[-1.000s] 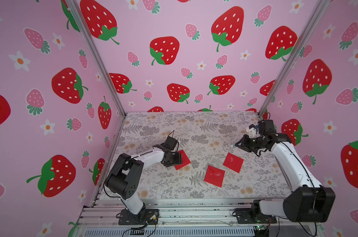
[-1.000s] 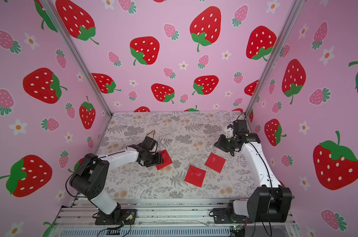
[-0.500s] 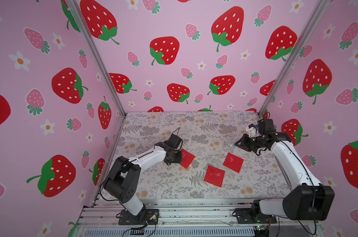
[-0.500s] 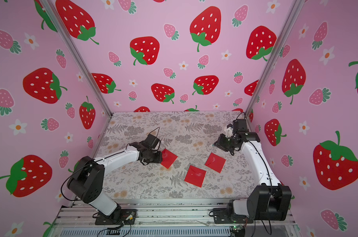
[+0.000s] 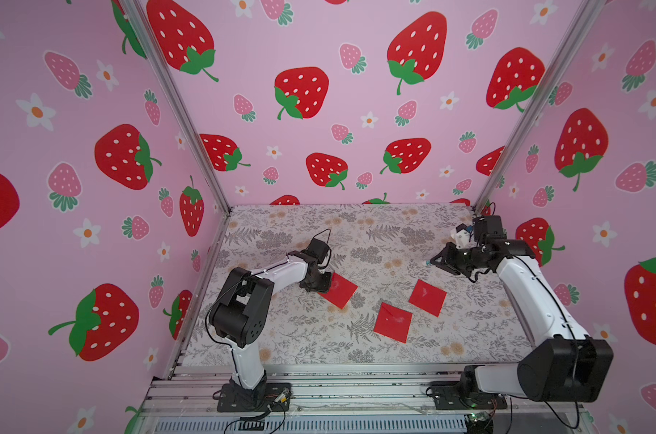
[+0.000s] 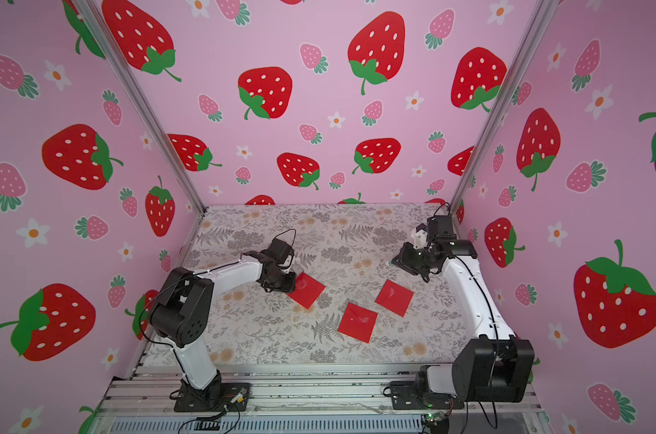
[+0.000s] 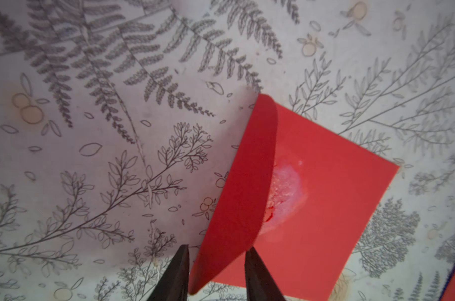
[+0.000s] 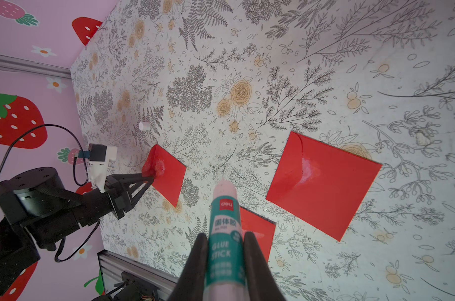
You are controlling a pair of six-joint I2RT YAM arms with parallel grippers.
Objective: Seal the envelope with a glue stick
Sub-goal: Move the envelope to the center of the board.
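Two grippers work over a flower-printed worktop [image 5: 281, 233] walled in by pink strawberry panels [image 5: 318, 45]. The left gripper [image 7: 218, 247] is low at one corner of an open envelope [image 7: 325, 221], its jaws apart on either side of the raised flap [image 7: 247, 182]. One black fingertip [image 7: 251, 251] touches the flap's edge, and the paper is not pinched flat. Beside the flap, on the envelope's red face, a whitish, rough glue patch [image 7: 286, 190] shows. Both top views place this gripper [image 5: 320, 285] [image 6: 287, 283] at the edge of that envelope [image 5: 339, 289] [image 6: 307, 291] nearest the left arm.

Across the worktop, the right gripper [image 8: 225, 234] is clamped on the glue stick [image 8: 223, 208], gripping its teal label with the pale bare tip pointing forward. It is held above the surface on the right side [image 5: 431, 263] [image 6: 396, 261], well apart from the open envelope.

Between the arms lie two more red squares. The right envelope [image 5: 428, 297] [image 8: 322, 187] has its flap folded down with a pale smear at the flap's edge. The front envelope [image 5: 393, 322] [image 6: 357, 322] lies just beside it, nearer the rail. In the right wrist view a small white cylinder [image 8: 144, 126] sits on the print beyond the open envelope.
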